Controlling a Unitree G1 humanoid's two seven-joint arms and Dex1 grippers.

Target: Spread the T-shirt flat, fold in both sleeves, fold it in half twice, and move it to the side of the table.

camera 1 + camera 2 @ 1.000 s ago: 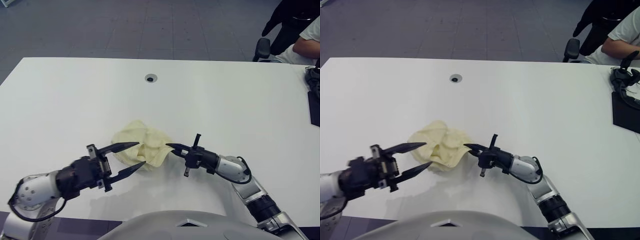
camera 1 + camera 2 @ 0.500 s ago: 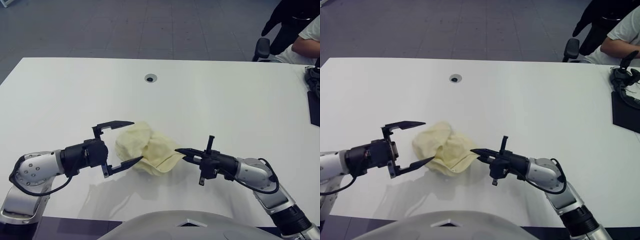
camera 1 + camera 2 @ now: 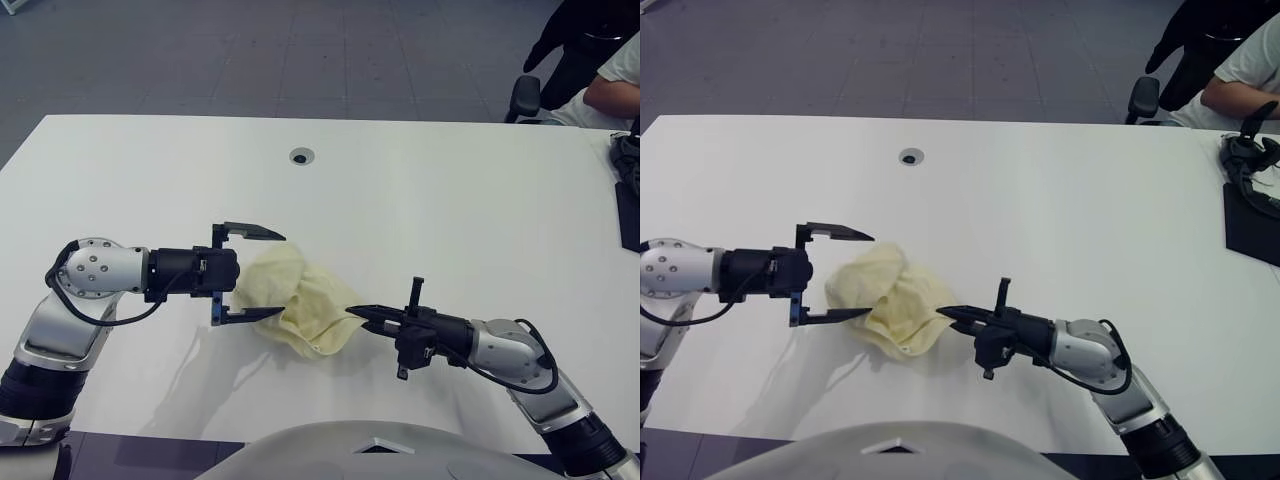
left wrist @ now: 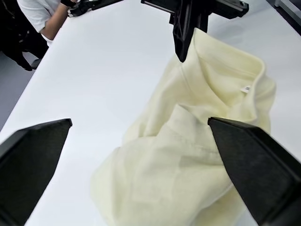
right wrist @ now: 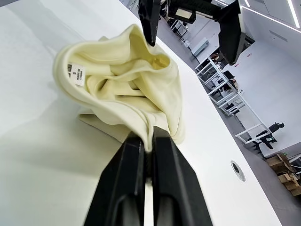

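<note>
T-shirt point(image 3: 300, 305): pale yellow and crumpled into a loose heap. It lies on the near half of the table, roughly midway between my two arms, and none of it is spread flat.

Neck label point(image 5: 75, 73): a small white tag on the rolled edge of the cloth. It faces my right wrist camera.

Right gripper point(image 3: 352, 311): my two fingers are pressed together with a fold of the shirt's right-hand edge pinched between the tips. In the wrist view the cloth rises from that pinch and bunches up beyond it.

Left gripper point(image 3: 270, 275): my jaws are spread wide and hold nothing. One finger sits over the far-left edge of the heap and the other along its near-left edge, so the shirt's left side lies between them. I cannot tell whether either finger touches the cloth.

Shirt to grippers: my left gripper straddles its left side, my right grips its right side, and the two point at each other across the heap.

Table point(image 3: 450, 200): white and smooth; the shirt rests on it.

Cable hole point(image 3: 301, 156): a small round grommet farther back on the table, well apart from the shirt.

Black gear point(image 3: 1250, 200): dark items at the table's far right edge, well away from the shirt and from both my grippers.
</note>
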